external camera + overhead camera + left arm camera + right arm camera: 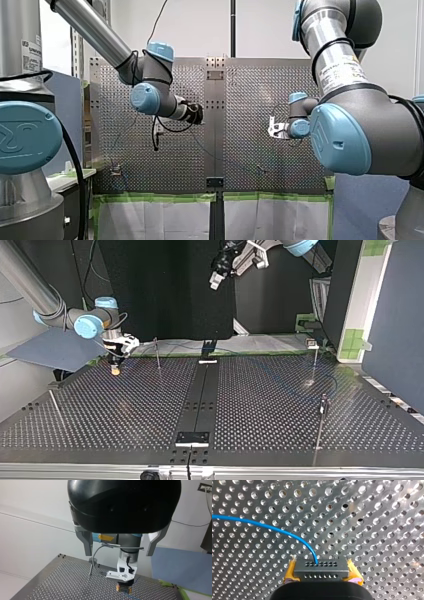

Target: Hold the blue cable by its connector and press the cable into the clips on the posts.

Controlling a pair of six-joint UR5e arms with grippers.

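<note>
**Connector in grasp, no clip filled yet**

Pinching the connector between the yellow pads of my right end effector, low over the desk at the top view's left. Trailing the blue cable off across the perforations. Next, by judgement: carrying it to the near post and pressing down into its clip. Raised well clear, fingers spread: my left end effector. Other posts well apart; nothing seen blocking.
</note>
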